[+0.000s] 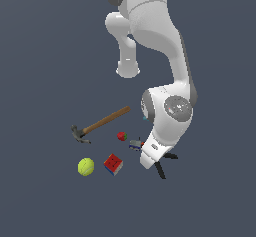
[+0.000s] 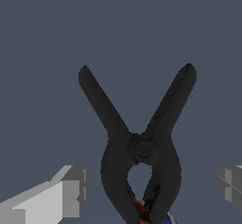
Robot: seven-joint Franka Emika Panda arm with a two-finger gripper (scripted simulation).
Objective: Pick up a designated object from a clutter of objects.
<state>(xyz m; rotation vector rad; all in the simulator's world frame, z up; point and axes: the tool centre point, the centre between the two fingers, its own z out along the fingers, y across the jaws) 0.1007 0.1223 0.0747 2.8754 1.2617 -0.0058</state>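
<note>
The black spring clamp (image 2: 139, 145) lies flat on the dark floor, its two handles splayed away from the pivot and an orange-red tip (image 2: 140, 210) showing at its jaws. My gripper (image 2: 151, 187) hangs over it, open, with one grey finger (image 2: 71, 190) on each side of the clamp's jaw end and a wide gap to each. In the exterior view my white hand (image 1: 151, 152) covers most of the clamp; only its black handles (image 1: 161, 170) stick out below. The fingers themselves are hidden there.
The rest of the clutter lies toward the exterior view's left: a wooden-handled hammer (image 1: 102, 123), a strawberry (image 1: 122, 136), a small grey-blue item (image 1: 135, 144) right beside my hand, a red puzzle cube (image 1: 113, 164) and a yellow-green tennis ball (image 1: 86, 166).
</note>
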